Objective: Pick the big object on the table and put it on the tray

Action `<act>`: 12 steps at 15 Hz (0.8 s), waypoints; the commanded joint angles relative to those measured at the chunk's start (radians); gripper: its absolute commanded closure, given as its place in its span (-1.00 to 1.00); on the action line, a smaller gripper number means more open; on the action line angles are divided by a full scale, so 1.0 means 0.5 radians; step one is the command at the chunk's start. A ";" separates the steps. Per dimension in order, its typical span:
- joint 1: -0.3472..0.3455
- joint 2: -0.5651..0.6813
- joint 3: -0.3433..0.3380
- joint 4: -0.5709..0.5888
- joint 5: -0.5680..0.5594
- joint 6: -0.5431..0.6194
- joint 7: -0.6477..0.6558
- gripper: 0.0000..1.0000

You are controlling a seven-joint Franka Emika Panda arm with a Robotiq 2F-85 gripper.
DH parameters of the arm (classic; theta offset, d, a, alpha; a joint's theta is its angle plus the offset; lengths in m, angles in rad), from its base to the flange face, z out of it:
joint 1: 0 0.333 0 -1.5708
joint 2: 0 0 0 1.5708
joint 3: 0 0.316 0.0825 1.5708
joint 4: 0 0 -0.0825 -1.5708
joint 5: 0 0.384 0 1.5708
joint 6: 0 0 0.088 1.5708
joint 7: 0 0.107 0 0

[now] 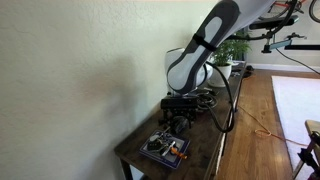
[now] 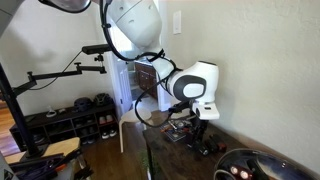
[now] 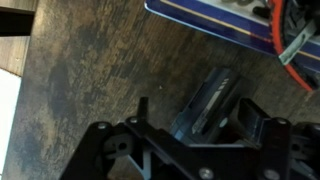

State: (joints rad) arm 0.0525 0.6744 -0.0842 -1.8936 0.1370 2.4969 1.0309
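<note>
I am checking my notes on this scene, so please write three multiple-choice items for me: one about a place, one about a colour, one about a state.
1. In the wrist view, the square tray lies at:
A. top right
B. bottom left
C. centre

2. The table top is:
A. white
B. dark brown
C. green

3. The dark object is:
A. on the round tray
B. in the square tray
C. between the fingers

Answers:
1 A, because its blue edge crosses that corner.
2 B, because brown wood fills the wrist view.
3 C, because the wrist view shows it between them, outside the square tray, with the round tray not in sight.
</note>
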 commanded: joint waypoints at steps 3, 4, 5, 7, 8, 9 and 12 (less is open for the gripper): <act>0.024 -0.010 -0.027 -0.047 0.047 0.059 0.013 0.06; 0.024 -0.011 -0.027 -0.049 0.049 0.058 0.012 0.21; 0.023 -0.016 -0.026 -0.055 0.050 0.061 0.006 0.33; 0.022 -0.029 -0.024 -0.070 0.052 0.069 -0.001 0.59; 0.025 -0.035 -0.027 -0.076 0.050 0.072 0.002 0.70; 0.028 -0.046 -0.029 -0.089 0.047 0.076 0.002 0.70; 0.033 -0.089 -0.032 -0.135 0.037 0.087 -0.010 0.70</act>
State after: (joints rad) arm 0.0524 0.6792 -0.0842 -1.8955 0.1444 2.5009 1.0308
